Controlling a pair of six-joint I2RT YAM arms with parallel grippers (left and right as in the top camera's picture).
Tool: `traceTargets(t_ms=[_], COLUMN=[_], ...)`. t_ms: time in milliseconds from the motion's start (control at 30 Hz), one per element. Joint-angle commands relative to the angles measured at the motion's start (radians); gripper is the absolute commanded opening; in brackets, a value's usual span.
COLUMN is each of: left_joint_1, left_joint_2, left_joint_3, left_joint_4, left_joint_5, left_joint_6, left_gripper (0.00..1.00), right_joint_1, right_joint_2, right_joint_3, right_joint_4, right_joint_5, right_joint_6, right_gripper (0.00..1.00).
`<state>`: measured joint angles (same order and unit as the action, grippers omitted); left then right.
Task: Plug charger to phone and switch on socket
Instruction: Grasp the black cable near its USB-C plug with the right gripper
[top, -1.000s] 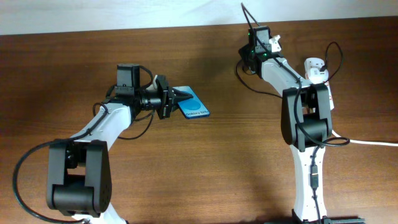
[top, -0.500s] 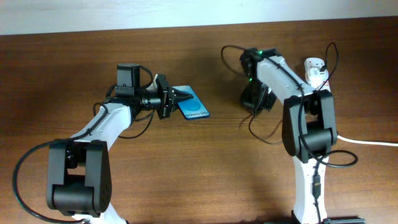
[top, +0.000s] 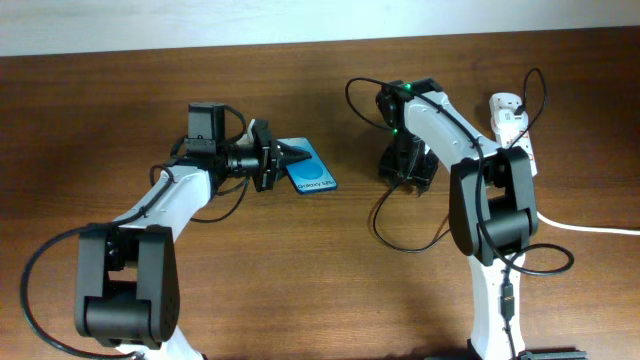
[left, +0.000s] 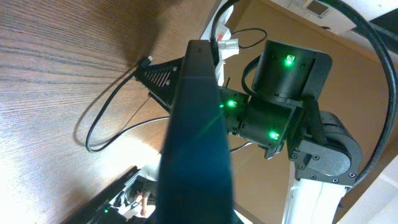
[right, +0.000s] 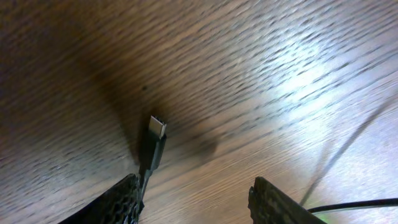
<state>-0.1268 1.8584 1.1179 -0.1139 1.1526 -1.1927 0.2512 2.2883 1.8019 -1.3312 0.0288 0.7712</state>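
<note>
My left gripper (top: 288, 156) is shut on the left end of the phone (top: 314, 174), whose blue screen faces up in the overhead view. In the left wrist view the phone (left: 196, 124) fills the middle as a dark slab, hiding the jaws. My right gripper (top: 406, 172) points down at the table right of the phone, open (right: 196, 190). The charger's plug tip (right: 157, 134) lies on the wood just ahead of the left finger (right: 121, 202), not pinched. Its thin black cable (top: 400, 240) loops across the table. The white socket (top: 510, 118) sits at the back right.
The socket's thick white cord (top: 600, 230) runs off the right edge. The right arm's base (top: 457, 358) stands at the front right, the left arm's base (top: 125, 290) at the front left. Bare brown wood lies between the phone and the right gripper.
My right arm swung from the back near the socket to the table's middle, stayed low, and opened its jaws; the black cable trailed along. The left arm and phone stayed put.
</note>
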Motion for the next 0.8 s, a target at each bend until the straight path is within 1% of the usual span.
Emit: traceTargets(t_ms=[0, 100, 200, 300, 333, 367, 600, 633, 667, 733, 767], left_joint_1=[0.005, 0.005, 0.005, 0.005, 0.005, 0.005, 0.005, 0.005, 0.005, 0.005, 0.005], left_joint_2=[0.002, 0.002, 0.002, 0.002, 0.002, 0.002, 0.002, 0.002, 0.002, 0.002, 0.002], left_joint_3=[0.006, 0.006, 0.006, 0.006, 0.006, 0.006, 0.006, 0.006, 0.006, 0.006, 0.006], left_joint_4=[0.005, 0.006, 0.005, 0.005, 0.005, 0.005, 0.005, 0.005, 0.005, 0.005, 0.005], left_joint_5=[0.037, 0.030, 0.038, 0.053, 0.053, 0.053, 0.056, 0.055, 0.055, 0.055, 0.055], left_joint_6=[0.021, 0.021, 0.059, 0.063, 0.066, 0.066, 0.066, 0.066, 0.066, 0.066, 0.066], left_gripper=[0.00, 0.00, 0.00, 0.00, 0.00, 0.00, 0.00, 0.00, 0.00, 0.00, 0.00], right_joint_1=[0.036, 0.073, 0.110, 0.113, 0.113, 0.113, 0.080, 0.071, 0.068, 0.068, 0.068], right_joint_2=[0.014, 0.014, 0.014, 0.014, 0.014, 0.015, 0.014, 0.014, 0.015, 0.015, 0.015], right_joint_3=[0.000, 0.000, -0.034, -0.103, -0.125, -0.150, -0.224, -0.261, -0.281, -0.323, -0.346], right_joint_4=[0.002, 0.010, 0.092, 0.148, 0.171, 0.185, 0.208, 0.232, 0.248, 0.296, 0.320], right_joint_5=[-0.080, -0.097, -0.070, -0.017, -0.008, -0.009, 0.052, 0.054, 0.052, 0.039, 0.013], right_joint_6=[0.035, 0.039, 0.055, 0.102, 0.102, 0.103, 0.102, 0.102, 0.102, 0.102, 0.101], right_gripper=[0.59, 0.62, 0.69, 0.69, 0.65, 0.56, 0.54, 0.45, 0.40, 0.32, 0.26])
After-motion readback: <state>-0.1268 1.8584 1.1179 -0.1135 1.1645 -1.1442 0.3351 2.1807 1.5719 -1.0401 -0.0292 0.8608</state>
